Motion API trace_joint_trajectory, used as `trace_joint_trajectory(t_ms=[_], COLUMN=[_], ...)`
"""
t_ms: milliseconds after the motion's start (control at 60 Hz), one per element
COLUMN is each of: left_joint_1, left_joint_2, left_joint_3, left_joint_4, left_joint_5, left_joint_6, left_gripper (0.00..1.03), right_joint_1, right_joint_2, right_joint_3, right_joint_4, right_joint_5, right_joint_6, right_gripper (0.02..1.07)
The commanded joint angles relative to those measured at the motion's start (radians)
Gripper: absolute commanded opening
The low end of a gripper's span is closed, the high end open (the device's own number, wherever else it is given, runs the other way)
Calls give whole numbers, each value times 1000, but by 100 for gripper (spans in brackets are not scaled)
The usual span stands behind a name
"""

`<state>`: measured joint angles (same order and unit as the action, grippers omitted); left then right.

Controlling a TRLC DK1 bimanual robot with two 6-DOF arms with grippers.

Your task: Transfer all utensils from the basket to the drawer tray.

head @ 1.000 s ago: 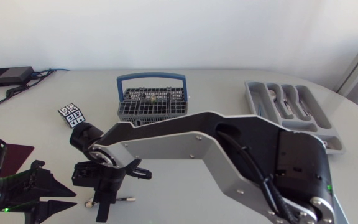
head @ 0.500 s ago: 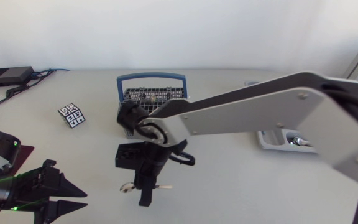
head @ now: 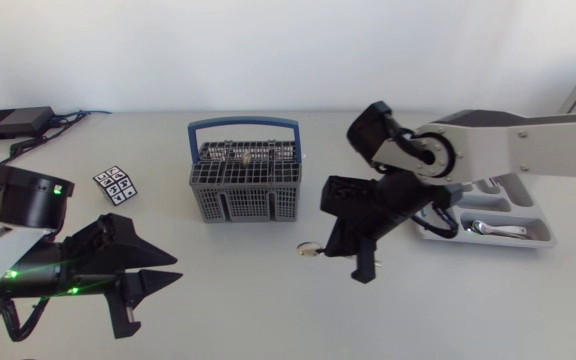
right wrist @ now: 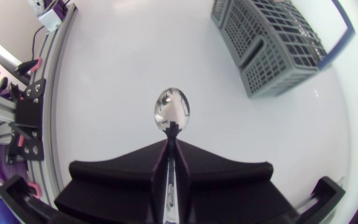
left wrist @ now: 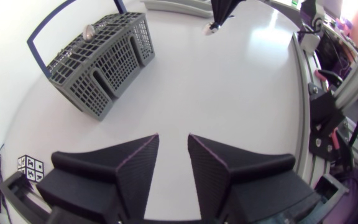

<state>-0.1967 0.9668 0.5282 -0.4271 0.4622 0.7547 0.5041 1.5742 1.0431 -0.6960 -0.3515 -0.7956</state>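
**Right end effector pinches spoon between basket and tray**

Head view: the right arm enters from the right edge. The right end effector (head: pixel 360 262) sits at lower centre, over the surface (head: pixel 268 310), with its fingers pressed onto the handle of a spoon (head: pixel 309 249). In the right wrist view the spoon (right wrist: pixel 172 110) has its bowl sticking out just ahead of the end effector (right wrist: pixel 171 144).

The grey basket (head: pixel 243 185) has a blue handle and stands at upper centre, with a utensil end (head: pixel 246 155) showing inside. The drawer tray (head: pixel 533 240) is at right, partly behind the right arm, and another utensil (head: pixel 495 229) lies in it.

The left end effector (head: pixel 173 270) is at lower left, fingers spread and holding nothing; the left wrist view (left wrist: pixel 173 138) confirms this.

A marker cube (head: pixel 116 185) lies left of the basket. It carries black-and-white squares, print too small to read.
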Motion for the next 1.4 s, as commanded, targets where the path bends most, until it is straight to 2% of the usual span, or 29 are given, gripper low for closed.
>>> trace_joint_trajectory(t_ms=[0, 267, 450, 667, 900, 1050, 1150, 1200, 1317, 1350, 1383], left_joint_1=[-32, -61, -92, -112, -116, -127, -132, -132, -127, -124, -119], left_joint_2=[33, 130, 156, 196, 225, 236, 247, 247, 247, 247, 247], left_joint_3=[47, 118, 159, 204, 234, 245, 247, 247, 243, 243, 245], left_joint_4=[24, 106, 134, 180, 232, 275, 294, 304, 318, 320, 323], left_joint_5=[-19, -83, -123, -169, -194, -208, -215, -215, -215, -217, -215], left_joint_6=[-95, -201, -255, -331, -411, -449, -459, -466, -472, -472, -474], left_gripper=[37, 37, 37, 37, 37, 37, 37, 37, 40, 40, 40], right_joint_1=[-78, -400, -642, -851, -977, -998, -993, -992, -966, -955, -943], right_joint_2=[-46, -88, -22, 104, 245, 323, 331, 328, 260, 242, 221], right_joint_3=[-48, -63, -12, 72, 202, 256, 210, 196, 153, 146, 136], right_joint_4=[-33, -119, -152, -154, -146, -114, -10, 4, 27, 16, 10], right_joint_5=[-18, -40, -60, -57, -30, 36, 83, 86, 105, 106, 106], right_joint_6=[-96, -358, -559, -749, -869, -906, -921, -924, -883, -864, -853], right_gripper=[12, 12, 11, 9, 9, 9, 10, 18, 69, 76, 78])
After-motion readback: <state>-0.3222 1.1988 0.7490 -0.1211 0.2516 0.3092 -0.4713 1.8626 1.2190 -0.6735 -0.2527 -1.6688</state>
